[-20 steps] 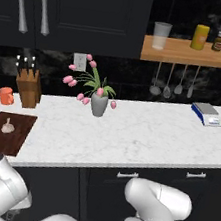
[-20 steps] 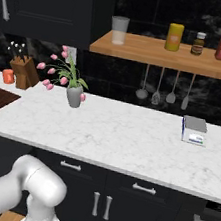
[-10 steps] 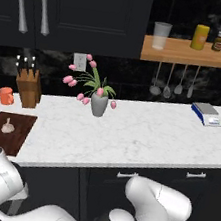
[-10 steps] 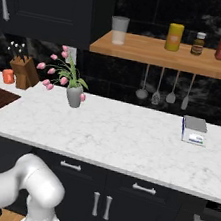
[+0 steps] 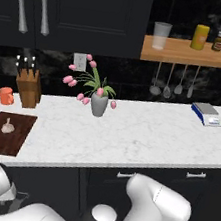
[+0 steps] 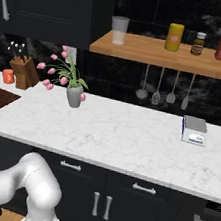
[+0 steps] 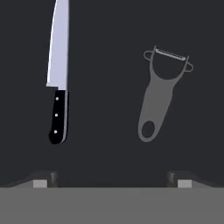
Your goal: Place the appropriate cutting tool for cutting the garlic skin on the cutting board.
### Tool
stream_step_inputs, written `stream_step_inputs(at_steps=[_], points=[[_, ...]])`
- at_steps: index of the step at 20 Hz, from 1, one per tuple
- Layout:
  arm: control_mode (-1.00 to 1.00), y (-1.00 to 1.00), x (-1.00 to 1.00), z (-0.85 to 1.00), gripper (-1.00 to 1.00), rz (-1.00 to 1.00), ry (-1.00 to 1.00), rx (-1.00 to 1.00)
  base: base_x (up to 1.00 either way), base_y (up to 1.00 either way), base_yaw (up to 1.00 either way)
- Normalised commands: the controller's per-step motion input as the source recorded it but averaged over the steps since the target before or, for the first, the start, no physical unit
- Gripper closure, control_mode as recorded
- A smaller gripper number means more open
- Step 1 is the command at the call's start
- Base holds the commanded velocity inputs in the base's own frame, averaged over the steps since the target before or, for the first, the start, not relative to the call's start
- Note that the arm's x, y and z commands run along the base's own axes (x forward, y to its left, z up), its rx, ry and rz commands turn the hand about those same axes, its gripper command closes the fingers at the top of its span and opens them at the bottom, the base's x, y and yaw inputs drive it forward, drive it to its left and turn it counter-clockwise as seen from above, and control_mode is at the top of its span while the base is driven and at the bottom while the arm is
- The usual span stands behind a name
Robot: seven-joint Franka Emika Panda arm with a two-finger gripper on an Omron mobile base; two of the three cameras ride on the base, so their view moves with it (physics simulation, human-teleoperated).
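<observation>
Hand view: a slim knife with a black riveted handle and a narrow silver blade (image 7: 58,83) is seen at the left of the frame on a dark flat surface, well apart from a grey metal peeler with a loop-shaped head (image 7: 160,100) at the right. The gripper (image 7: 109,180) is seen at the bottom of the frame with its fingertips spread wide, nothing held between them.

In the left base view, a flat dark reddish-brown wooden cutting board (image 5: 12,140) lies at the left of the white marble tabletop (image 5: 143,138), with a small whitish garlic bulb (image 5: 7,126) on it.

The approach step is judged to be in hand. Next, the gripper would need to be shifted toward the knife handle and lowered over it before closing.
</observation>
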Motion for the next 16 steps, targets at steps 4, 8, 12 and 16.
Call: stream_step_inputs(at_steps=[4,8,12,16], points=[[-1.00,0.17,0.08,-0.47,-1.00,0.00,0.00,0.00,0.00,0.00,0.00],[-1.00,0.13,0.14,-0.46,-1.00,-0.01,0.00,0.00,0.00,0.00,0.00],[-1.00,0.31,0.12,-0.34,-1.00,-0.02,0.01,0.00,0.00,0.00,0.00],[-1.00,0.32,0.11,-0.29,-1.00,0.00,0.00,0.00,0.00,0.00,0.00]])
